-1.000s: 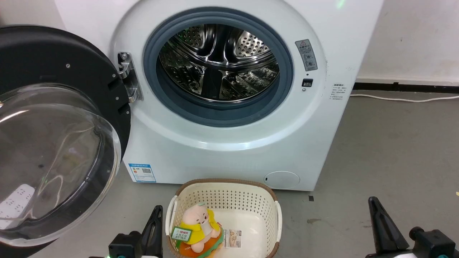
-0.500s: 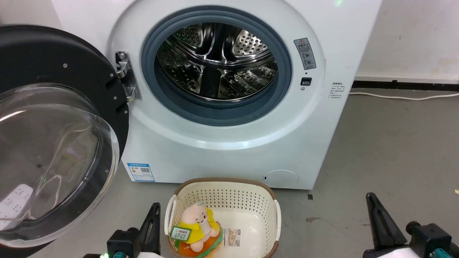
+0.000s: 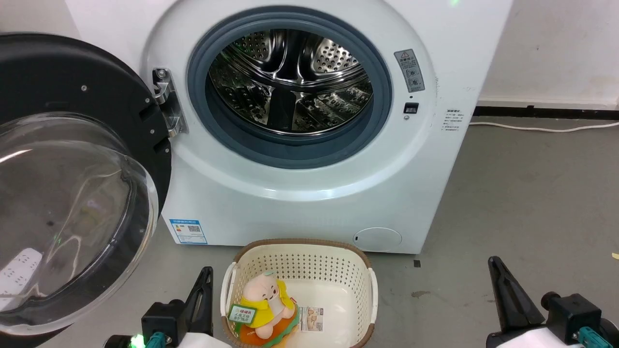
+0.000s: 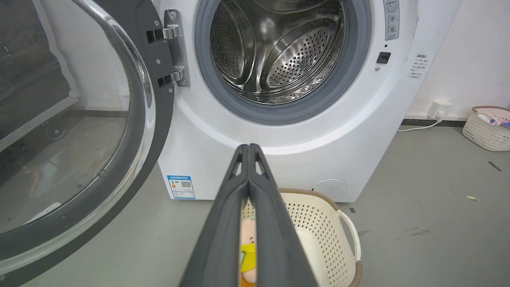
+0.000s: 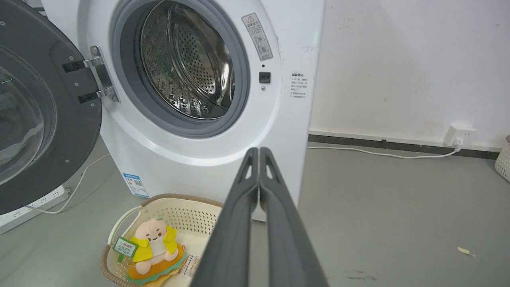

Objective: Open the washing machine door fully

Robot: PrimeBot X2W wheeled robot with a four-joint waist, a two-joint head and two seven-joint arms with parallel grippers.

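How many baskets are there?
2. One basket sits in front of the washing machine, holding a plush toy. The other basket stands by the wall, far right. More could be out of view.

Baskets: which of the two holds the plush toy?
The basket directly before the washing machine holds the plush toy; the other basket stands apart by the wall.

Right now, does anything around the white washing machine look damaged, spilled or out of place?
Nothing serious. The round black door with clear glass bowl hangs wide open on its metal hinge, undamaged. The cream perforated basket stands upright. Only a small dark stain marks the grey floor.
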